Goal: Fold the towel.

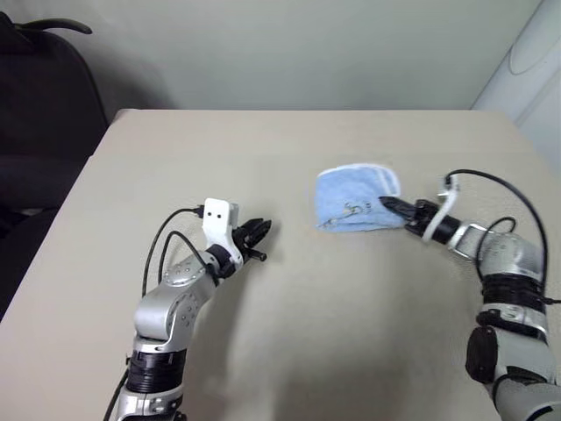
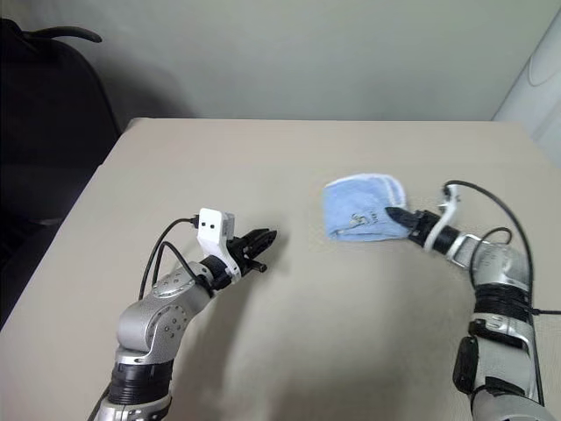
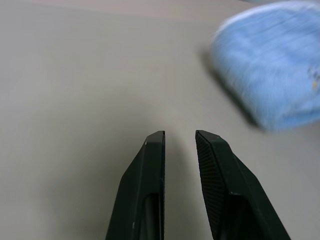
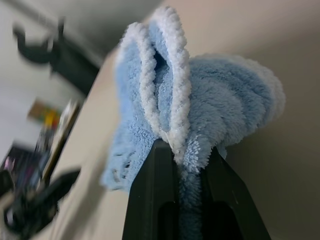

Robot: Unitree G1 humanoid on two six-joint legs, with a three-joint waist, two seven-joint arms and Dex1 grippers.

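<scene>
The towel [image 1: 355, 200], a small light-blue fluffy cloth with white edging, lies bunched and doubled over on the beige table [image 1: 289, 342], right of centre. My right gripper [image 1: 388, 205] reaches in from the right and is shut on the towel's near right edge. In the right wrist view the edging [image 4: 175, 90] stands up from between the two black fingers [image 4: 150, 200]. My left gripper [image 1: 261, 230] hovers over bare table to the left of the towel, pointing toward it, narrowly open with nothing between its fingers [image 3: 145, 185]. The towel [image 3: 275, 65] lies some way ahead of it.
A black chair [image 1: 44, 105] stands off the table's left side. A white rounded object [image 1: 535, 61] sits past the far right corner. The table's far edge [image 1: 298, 110] runs close to the wall.
</scene>
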